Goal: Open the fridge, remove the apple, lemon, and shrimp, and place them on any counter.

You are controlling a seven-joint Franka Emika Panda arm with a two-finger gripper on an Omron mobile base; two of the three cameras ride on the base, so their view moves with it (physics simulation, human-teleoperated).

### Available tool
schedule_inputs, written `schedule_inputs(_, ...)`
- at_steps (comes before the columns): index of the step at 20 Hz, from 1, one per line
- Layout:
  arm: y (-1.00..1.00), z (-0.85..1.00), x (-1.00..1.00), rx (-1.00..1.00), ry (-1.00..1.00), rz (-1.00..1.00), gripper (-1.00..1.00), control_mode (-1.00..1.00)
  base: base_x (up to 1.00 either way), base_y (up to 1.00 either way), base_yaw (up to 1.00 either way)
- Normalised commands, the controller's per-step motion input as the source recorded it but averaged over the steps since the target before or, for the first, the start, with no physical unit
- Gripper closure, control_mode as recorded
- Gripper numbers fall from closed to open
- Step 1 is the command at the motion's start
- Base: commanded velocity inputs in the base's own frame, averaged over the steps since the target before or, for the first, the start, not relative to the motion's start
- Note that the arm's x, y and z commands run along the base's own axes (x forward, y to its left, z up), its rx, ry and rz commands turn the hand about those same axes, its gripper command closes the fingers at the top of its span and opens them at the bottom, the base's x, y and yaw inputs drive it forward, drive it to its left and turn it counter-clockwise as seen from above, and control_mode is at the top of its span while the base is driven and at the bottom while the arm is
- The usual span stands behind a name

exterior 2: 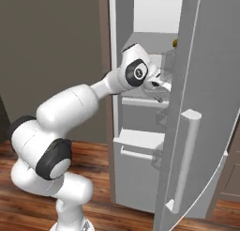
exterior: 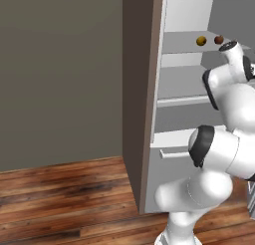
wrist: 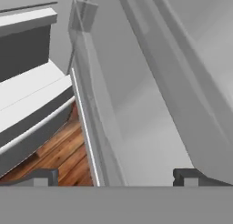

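The fridge [exterior: 180,82] stands open, its door [exterior 2: 208,84] swung out with the long bar handle [exterior 2: 185,159] facing the right base camera. On an upper shelf lie the yellow lemon [exterior: 201,40] and, just right of it, the dark red apple [exterior: 218,40]. My arm reaches into the fridge at mid-shelf height, below the fruit. My gripper [wrist: 116,177] is open, fingertips [wrist: 42,176] wide apart with nothing between them, and it looks down along the door's inner side. The shrimp is hidden and the counter is out of view.
The fridge's lower drawer [exterior 2: 136,148] juts out below the shelves. Door bins [wrist: 86,45] hang on the door's inner face, close to my hand. Wooden floor [exterior: 60,194] lies in front, with a grey wall [exterior: 60,64] to the left.
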Motion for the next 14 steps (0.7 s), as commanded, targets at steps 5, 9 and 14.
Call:
schedule_inputs(5, -1.0, 0.0, -0.76, 0.03, -0.03, -0.09, -1.0, -1.0, 0.0, 0.0, 0.0)
schedule_inputs(9, -0.99, 0.0, -0.46, 0.05, -0.02, -0.04, -1.0, -1.0, 0.0, 0.0, 0.0)
schedule_inputs(14, -0.83, 0.0, -0.13, 0.09, -0.07, 0.0, -1.0, -1.0, 0.0, 0.0, 0.0)
